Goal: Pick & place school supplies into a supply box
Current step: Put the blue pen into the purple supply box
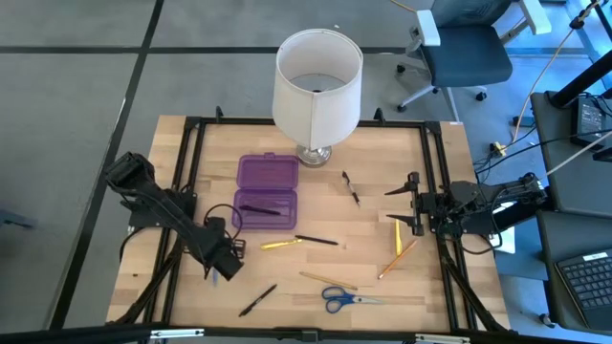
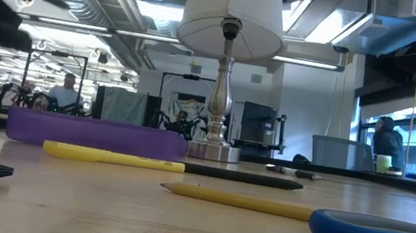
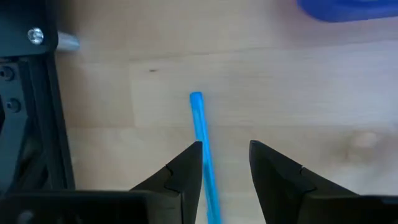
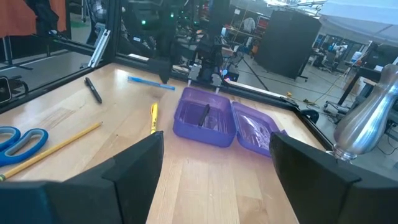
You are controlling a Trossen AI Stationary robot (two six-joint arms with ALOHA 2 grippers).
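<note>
At the worktop's (image 1: 382, 201) near-left edge, your left tool (image 3: 225, 163) is hovering half-spread around a blue pen (image 3: 200, 127).
You are risking a miss: it is lying against one finger (image 3: 180, 174), so it could roll away.

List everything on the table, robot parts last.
Translucent purple plastic pencil case: one, purple, lid open, centre-left, in front of the lamp.
Black pens: four, black; one inside the case, one right of it, one mid-table, one near the front.
Yellow markers: two, yellow; one in front of the case, one at right.
Pencils: two; yellow near the front, orange at right.
Blue-handled scissors: one, blue, front edge.
Thin blue pen: one, blue, front left.
Table lamp: one, white shade, back.
Left end effector: open, astride the blue pen.
Right end effector: open, right edge.
</note>
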